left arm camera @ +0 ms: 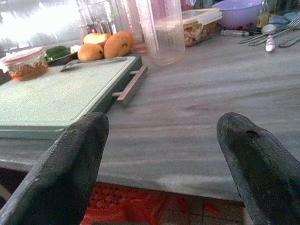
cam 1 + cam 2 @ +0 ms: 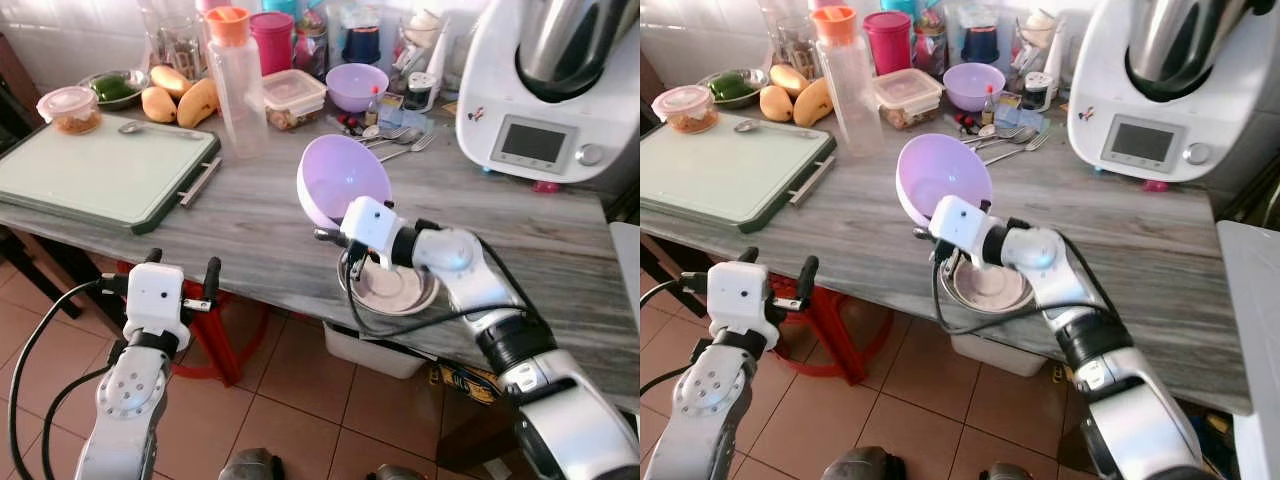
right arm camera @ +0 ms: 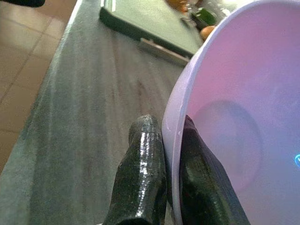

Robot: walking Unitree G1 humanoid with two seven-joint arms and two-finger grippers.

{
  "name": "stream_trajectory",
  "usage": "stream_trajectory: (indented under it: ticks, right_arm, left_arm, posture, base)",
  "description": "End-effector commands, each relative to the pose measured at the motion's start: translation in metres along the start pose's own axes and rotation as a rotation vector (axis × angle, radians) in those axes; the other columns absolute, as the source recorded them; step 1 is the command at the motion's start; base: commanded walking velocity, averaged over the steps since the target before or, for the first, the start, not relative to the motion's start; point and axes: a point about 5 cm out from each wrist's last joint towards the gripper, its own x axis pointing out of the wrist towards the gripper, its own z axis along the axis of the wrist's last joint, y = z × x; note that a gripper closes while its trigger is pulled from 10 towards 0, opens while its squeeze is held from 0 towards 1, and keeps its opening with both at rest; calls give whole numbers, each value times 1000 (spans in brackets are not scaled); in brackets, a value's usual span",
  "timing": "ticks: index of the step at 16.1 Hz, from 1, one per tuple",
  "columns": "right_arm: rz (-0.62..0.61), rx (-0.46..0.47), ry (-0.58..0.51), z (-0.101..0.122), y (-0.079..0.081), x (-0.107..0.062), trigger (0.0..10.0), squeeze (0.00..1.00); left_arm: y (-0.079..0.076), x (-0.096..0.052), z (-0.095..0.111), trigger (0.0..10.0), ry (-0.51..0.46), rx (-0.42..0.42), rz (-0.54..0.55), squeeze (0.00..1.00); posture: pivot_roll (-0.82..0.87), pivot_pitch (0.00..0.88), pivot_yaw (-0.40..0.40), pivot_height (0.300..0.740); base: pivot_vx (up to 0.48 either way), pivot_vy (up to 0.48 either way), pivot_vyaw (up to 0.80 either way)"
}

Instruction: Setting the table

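A lilac bowl [image 2: 342, 178] is held tilted above the grey wooden table [image 2: 250, 215], its hollow facing me. My right gripper [image 2: 336, 236] is shut on the bowl's rim [image 3: 169, 140], one finger inside and one outside. Just below it a beige plate [image 2: 392, 288] lies near the table's front edge. A second lilac bowl [image 2: 357, 86] stands at the back beside forks and spoons [image 2: 396, 140]. My left gripper [image 2: 180, 275] hangs open in front of the table's front edge, its fingers [image 1: 70, 164] wide apart with nothing between them.
A green cutting board [image 2: 95, 170] with a spoon lies at the left. A tall plastic bottle [image 2: 236, 85], mangoes [image 2: 180, 100], food containers [image 2: 292, 98] and jars crowd the back. A white kitchen machine [image 2: 545, 90] stands at the right. A red stool [image 2: 215, 340] is under the table.
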Motion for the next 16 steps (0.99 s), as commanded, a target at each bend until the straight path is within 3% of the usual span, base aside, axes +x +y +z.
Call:
stream_trajectory:
  ticks: [1, 7, 13, 14, 15, 16]
  right_arm:
    - [43, -15, 1, 0, 0, 1, 10000, 0]
    - [132, -14, 15, -11, 8, 9, 10000, 0]
    - [142, -30, 18, -13, 6, 12, 10000, 0]
    - [141, -37, 20, -14, 6, 13, 10000, 792]
    - [141, -37, 20, -14, 6, 13, 10000, 792]
    - [140, -40, 22, -14, 5, 13, 10000, 980]
  left_arm:
    - [0, -3, 3, 10000, 2, 3, -17, 0]
    - [0, -6, 5, 10000, 21, -3, -31, 0]
    - [-4, -7, 6, 10000, 32, -19, -35, 0]
    - [-4, -7, 5, 10000, 36, -21, -35, 0]
    - [-4, -7, 5, 10000, 37, -21, -35, 0]
    - [-4, -7, 5, 10000, 39, -22, -35, 0]
  posture:
    - [66, 19, 23, 740]
    - [81, 29, 28, 740]
    - [83, 32, 25, 740]
    - [84, 32, 24, 740]
    - [84, 32, 24, 740]
    - [83, 33, 24, 740]
  base:
    - [0, 0, 0]
    - [0, 0, 0]
    - [0, 0, 0]
    - [0, 0, 0]
    - [0, 0, 0]
    - [0, 0, 0]
